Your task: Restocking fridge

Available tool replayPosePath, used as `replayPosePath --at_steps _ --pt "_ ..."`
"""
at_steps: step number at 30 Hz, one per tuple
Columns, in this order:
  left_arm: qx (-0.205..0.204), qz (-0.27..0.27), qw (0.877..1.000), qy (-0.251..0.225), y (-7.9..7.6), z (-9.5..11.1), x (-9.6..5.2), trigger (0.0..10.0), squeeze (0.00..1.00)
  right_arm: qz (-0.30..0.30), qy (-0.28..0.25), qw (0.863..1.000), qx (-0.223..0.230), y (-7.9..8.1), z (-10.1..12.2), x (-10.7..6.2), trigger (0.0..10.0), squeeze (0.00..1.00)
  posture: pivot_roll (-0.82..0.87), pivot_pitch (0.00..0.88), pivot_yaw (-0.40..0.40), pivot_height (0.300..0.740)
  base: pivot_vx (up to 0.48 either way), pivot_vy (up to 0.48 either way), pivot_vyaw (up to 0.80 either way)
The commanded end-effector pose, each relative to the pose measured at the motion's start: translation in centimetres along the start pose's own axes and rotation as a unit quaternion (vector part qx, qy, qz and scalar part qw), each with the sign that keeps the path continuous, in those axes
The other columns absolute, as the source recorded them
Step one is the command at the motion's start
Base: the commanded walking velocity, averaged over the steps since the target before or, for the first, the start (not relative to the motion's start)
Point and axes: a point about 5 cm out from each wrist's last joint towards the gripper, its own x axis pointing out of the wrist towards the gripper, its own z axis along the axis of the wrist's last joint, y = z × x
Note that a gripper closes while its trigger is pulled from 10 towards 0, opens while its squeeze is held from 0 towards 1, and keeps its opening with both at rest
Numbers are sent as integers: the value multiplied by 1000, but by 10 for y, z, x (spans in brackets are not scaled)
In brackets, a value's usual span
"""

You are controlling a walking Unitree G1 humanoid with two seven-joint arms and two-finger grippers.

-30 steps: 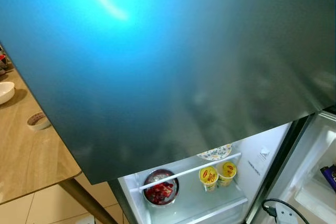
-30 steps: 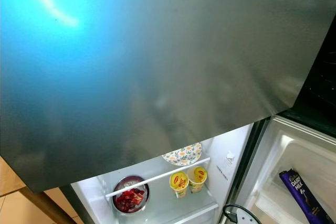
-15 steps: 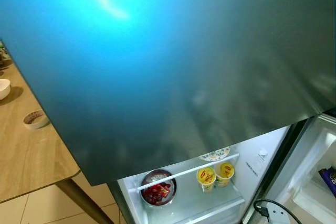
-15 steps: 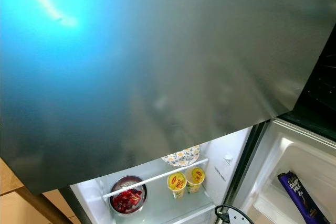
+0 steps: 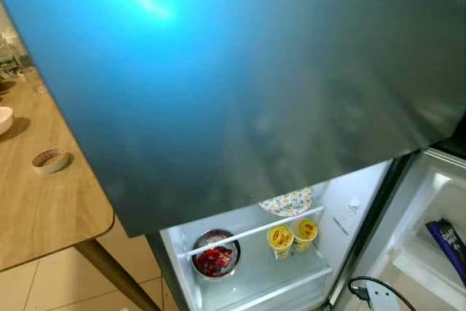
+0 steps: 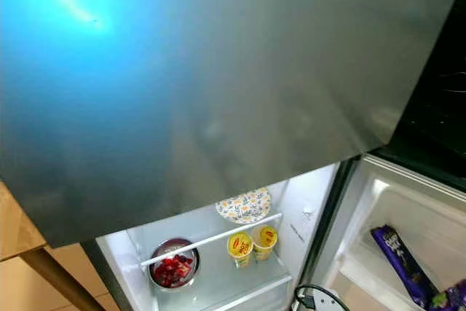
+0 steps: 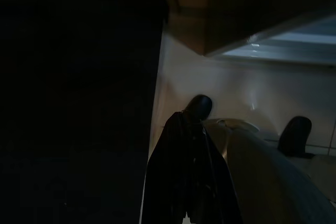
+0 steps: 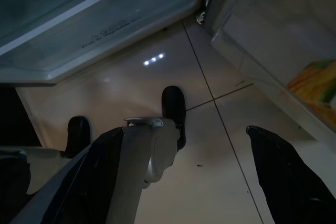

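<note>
Fridge [image 5: 255,92] stands open, its lower shelf [image 5: 251,232] holding a bowl [image 5: 215,255] and two cups [image 5: 291,236] behind the rail, while the right gripper [image 8: 189,177] hangs spread and empty, left gripper's [image 7: 190,171] state unclear.

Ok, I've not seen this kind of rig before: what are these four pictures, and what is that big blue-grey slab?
A walking humanoid robot with two arms took them. The two larger pictures come from a stereo camera on its head, looking forward and down. The slab is the fridge's closed upper door, very near the camera, with a light reflected in it. Below it the lower compartment stands open: on a shelf sit a steel bowl of red food and two yellow cups, with a flowered plate on the shelf above. The open door's bin holds a purple chocolate bar. A wooden table stands on the robot's left with a small bowl.

The two dark pictures come from wrist cameras; both arms hang above the tiled floor. The right gripper is open, holding nothing.
</note>
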Motion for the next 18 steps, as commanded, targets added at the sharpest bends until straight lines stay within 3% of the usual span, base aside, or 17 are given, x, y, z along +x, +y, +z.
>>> replayPosePath --at_steps 1,18 --pt "1 0 1000 15 -3 -7 -1 10000 0 2 3 1000 1 1 1 0 10000 0 -75 0 -24 740 -398 0 0" --pt "10 -4 1000 22 -6 -10 -1 10000 0 6 8 1000 -3 5 -1 1 10000 0 -69 0 -24 740 -416 0 0"
